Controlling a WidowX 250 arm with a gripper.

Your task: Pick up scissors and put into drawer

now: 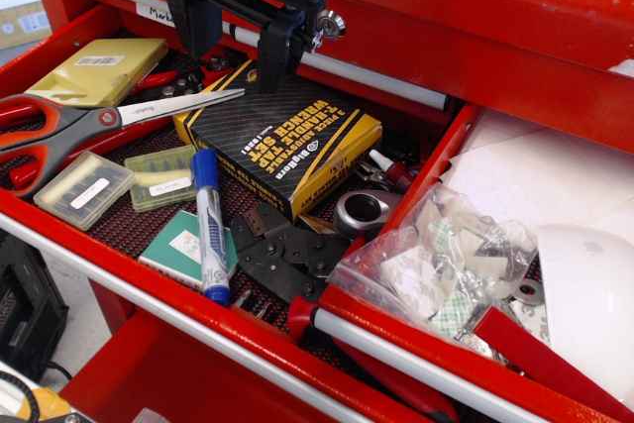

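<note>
Nothing is done yet — the scissors (74, 126) lie at the left of the wide cluttered drawer while the gripper (238, 47) hangs above them at the far side, jaws apart and empty — the paper-lined drawer (525, 185) waits to the right.

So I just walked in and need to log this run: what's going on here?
A single robot arm is working over an open red tool chest. Its pincer hangs empty above the black wrench set box in the wider, cluttered drawer, jaws apart. The scissors lie untouched at that drawer's left side, blades pointing toward the pincer. The narrower paper-lined drawer on the right is open, already holding a plastic bag of parts. Nothing has been picked up yet.
</note>
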